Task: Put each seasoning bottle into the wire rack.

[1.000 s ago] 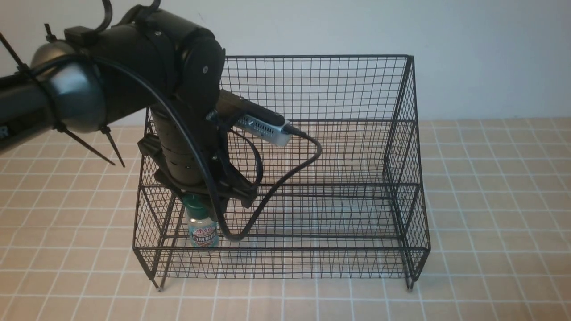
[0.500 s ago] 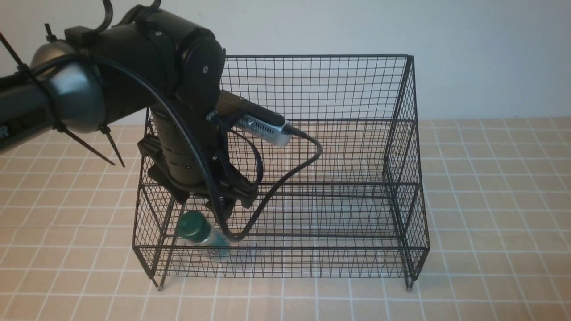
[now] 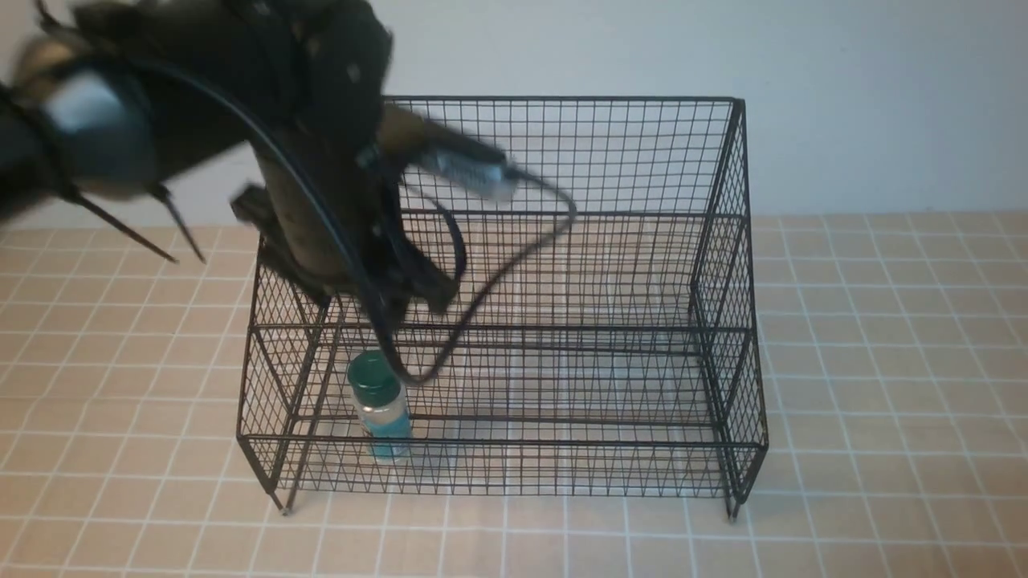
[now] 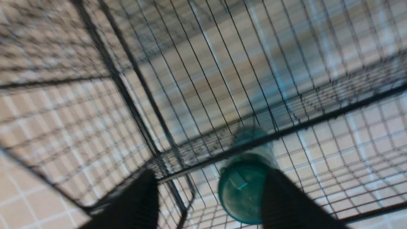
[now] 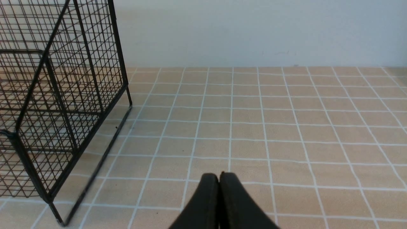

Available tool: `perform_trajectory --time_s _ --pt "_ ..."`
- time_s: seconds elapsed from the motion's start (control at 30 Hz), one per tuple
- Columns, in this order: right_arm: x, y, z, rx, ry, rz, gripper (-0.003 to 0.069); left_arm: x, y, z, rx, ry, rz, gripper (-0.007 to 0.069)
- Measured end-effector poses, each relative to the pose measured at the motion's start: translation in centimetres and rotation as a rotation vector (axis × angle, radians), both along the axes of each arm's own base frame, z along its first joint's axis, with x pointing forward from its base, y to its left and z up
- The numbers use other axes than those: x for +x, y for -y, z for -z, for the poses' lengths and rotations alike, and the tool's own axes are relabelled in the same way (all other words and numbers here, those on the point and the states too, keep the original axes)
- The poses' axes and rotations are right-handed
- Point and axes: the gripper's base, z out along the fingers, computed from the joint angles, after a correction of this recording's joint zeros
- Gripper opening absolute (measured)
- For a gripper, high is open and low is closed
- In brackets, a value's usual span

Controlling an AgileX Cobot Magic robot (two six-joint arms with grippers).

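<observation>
— Inside the wire rack (image 3: 502, 441), where's the seasoning bottle (image 3: 375, 380)?
— Robot's-left end, front tier, upright; below my left gripper (image 4: 210, 194), the nearer, jaws apart, empty. Right gripper (image 5: 221, 203): closed.

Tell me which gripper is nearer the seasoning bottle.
Left. The left gripper hovers above the seasoning bottle; the right gripper is over bare tiles beyond the rack's right side.
</observation>
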Motion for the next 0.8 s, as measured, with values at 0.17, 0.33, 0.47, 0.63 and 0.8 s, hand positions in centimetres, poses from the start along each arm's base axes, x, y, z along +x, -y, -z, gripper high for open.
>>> perform_trajectory --time_s 0.17,0.33,0.47,0.63,0.8 --pt "0.0 0.0 0.0 0.0 0.0 0.0 -0.0015 -3.5 -2.0 -7.1 -0.11 0.191 -0.015 0.0038" --pt "0.0 0.0 0.0 0.0 0.0 0.0 -0.0015 -11.9 -6.7 -13.7 -0.278 0.395 -0.088 -0.0007" --pt "0.0 0.0 0.0 0.0 0.0 0.0 -0.0015 -19.3 -10.9 -14.2 -0.386 0.528 -0.118 -0.0007" --pt "0.0 0.0 0.0 0.0 0.0 0.0 -0.0015 -25.6 -14.2 -10.0 -0.557 0.729 -0.113 -0.0007" --pt "0.0 0.0 0.0 0.0 0.0 0.0 -0.0015 -29.0 -15.9 -2.4 -0.653 0.888 -0.065 -0.0007"
